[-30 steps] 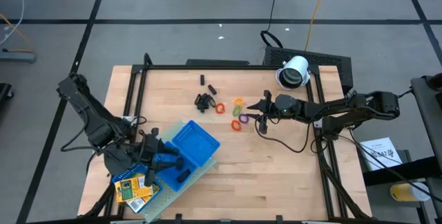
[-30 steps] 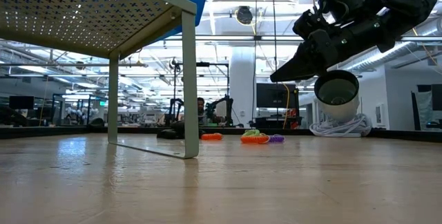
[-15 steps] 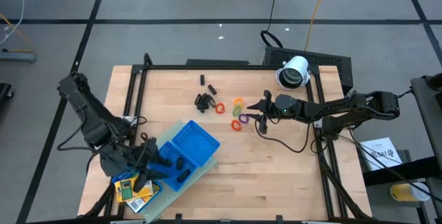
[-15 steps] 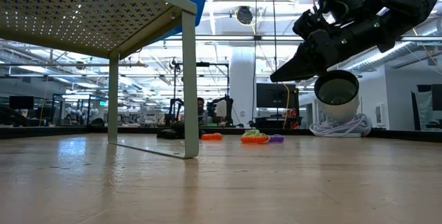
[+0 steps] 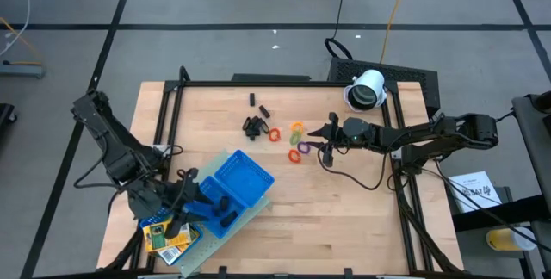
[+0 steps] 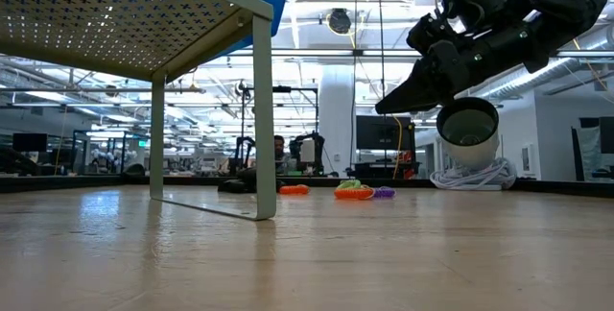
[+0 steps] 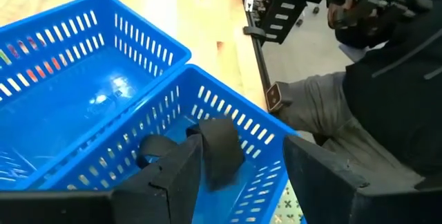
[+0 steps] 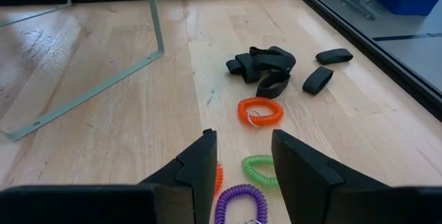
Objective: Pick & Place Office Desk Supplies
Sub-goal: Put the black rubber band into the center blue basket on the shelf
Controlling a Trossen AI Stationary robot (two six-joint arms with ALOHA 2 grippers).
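Observation:
My left gripper (image 5: 195,207) is open over the near end of the blue tray (image 5: 244,178). Its fingers stand on either side of a black clip piece (image 7: 221,149) that lies on the floor of a tray compartment. A second black piece (image 5: 226,220) lies in the tray. Two yellow printed packs (image 5: 164,237) lie in another blue basket beside the tray. My right gripper (image 5: 321,139) is open and empty, raised above the table beside the coloured rings (image 5: 297,141). An orange ring (image 8: 260,110), a green ring (image 8: 261,169) and a purple ring (image 8: 239,200) lie ahead of it. Black clip pieces (image 8: 265,66) lie beyond them.
The tray sits on a raised perforated stand (image 6: 125,13) with thin metal legs (image 6: 263,119). A white cylindrical device (image 5: 368,89) stands at the far right corner. Two loose black pieces (image 5: 258,104) lie farther back. A black frame rail (image 5: 284,84) runs round the wooden table.
My left gripper has drawn back a little toward the table's near left corner, staying over the tray's near end.

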